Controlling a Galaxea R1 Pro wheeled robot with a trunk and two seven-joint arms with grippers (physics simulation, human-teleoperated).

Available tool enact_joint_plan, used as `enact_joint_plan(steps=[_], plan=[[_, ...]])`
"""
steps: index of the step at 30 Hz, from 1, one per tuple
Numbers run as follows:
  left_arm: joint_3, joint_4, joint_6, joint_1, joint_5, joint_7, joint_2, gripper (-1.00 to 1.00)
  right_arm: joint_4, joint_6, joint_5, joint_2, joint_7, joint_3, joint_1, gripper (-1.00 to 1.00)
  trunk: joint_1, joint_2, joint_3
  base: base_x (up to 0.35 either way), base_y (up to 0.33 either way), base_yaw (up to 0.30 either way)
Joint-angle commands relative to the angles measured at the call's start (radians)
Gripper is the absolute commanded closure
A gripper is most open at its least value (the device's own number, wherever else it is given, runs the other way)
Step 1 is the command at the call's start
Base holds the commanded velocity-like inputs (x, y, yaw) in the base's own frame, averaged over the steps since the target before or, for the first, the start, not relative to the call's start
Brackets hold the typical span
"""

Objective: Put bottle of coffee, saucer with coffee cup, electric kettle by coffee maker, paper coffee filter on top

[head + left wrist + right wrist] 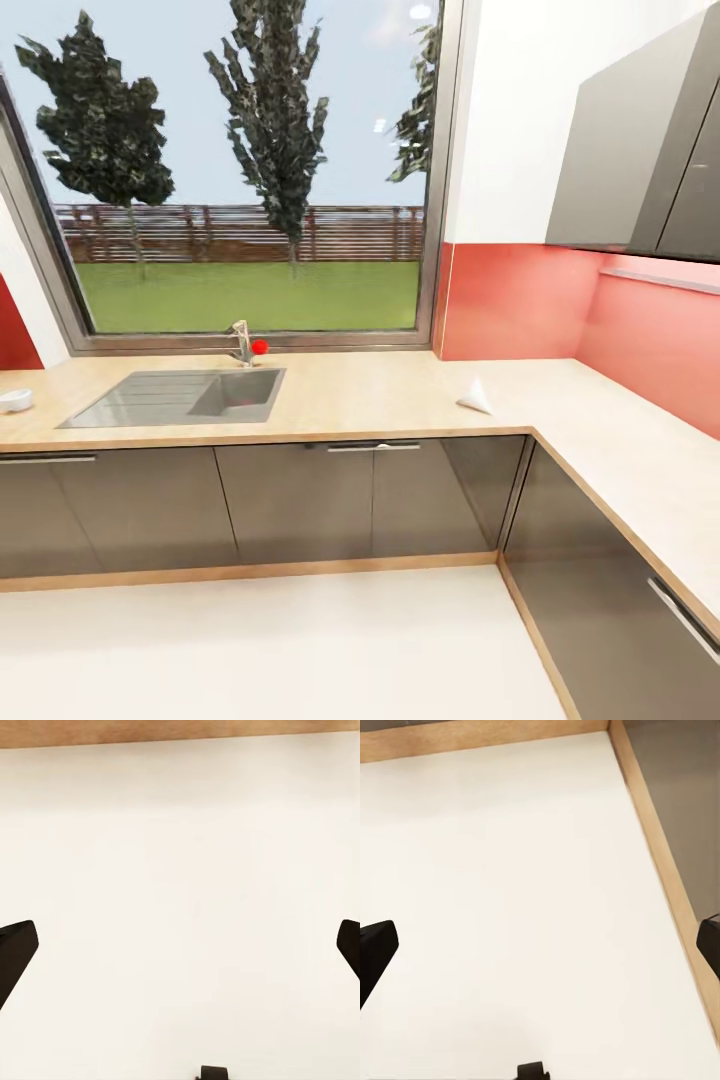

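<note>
A: We see the small white cone-shaped paper coffee filter (475,397) lying on its side on the light wood countertop (380,395), near the inside corner, well to the right of the grey inset sink (180,395). A small white rounded dish (14,400) sits at the counter's far left edge; we can't tell whether it's the cup or the saucer.

B: Handling?

A: We'd judge the filter very light, soft and easily crushed. It'll likely slide or flip if nudged. We'd pinch one wall near the open rim, gently, rather than squeeze the whole cone.

B: Grippers?

A: The left gripper (180,952) has its jaws spread wide, nothing between them, pointing down at the white floor (180,870). The right gripper (540,952) is the same: jaws apart, empty, over the floor beside the wood plinth (660,855) of the cabinets.

B: Filter versus jaws?

A: Well apart. The filter's up on the counter and both grippers hang low above the floor. We'd say an approach is needed before any reach.
</note>
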Motion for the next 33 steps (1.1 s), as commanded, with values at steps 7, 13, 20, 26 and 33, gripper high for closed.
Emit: enact_joint_plan(steps=[7,13,20,26,33], plan=[[0.005,0.001,-0.003,-0.001,0.0,0.0,0.001,-1.0,0.012,0.0,0.011,0.002,0.005,0.008,-0.001,-1.0,0.0,-0.002,-0.002,0.0,0.0,0.0],[0.004,0.002,-0.003,-0.001,0.0,0.0,0.001,-1.0,0.225,0.001,0.054,-0.01,0.002,0.008,-0.001,-1.0,0.0,-0.002,-0.002,0.0,0.0,0.0],[0.003,0.002,-0.003,-0.001,0.0,0.0,0.0,-1.0,0.466,0.001,0.061,-0.011,0.0,0.009,-0.001,-1.0,0.0,-0.002,-0.002,0.0,0.0,0.0],[0.003,0.002,-0.003,-0.001,0.0,0.0,-0.001,-1.0,0.516,0.002,0.059,-0.01,0.0,0.01,-0.001,-1.0,0.0,-0.002,-0.002,0.0,0.0,0.0],[-0.005,-0.036,-0.003,-0.02,-0.006,-0.004,-0.006,-1.0,0.516,0.002,0.057,-0.013,0.0,0.005,-0.001,-1.0,0.0,-0.002,-0.002,0.0,0.0,0.0]])
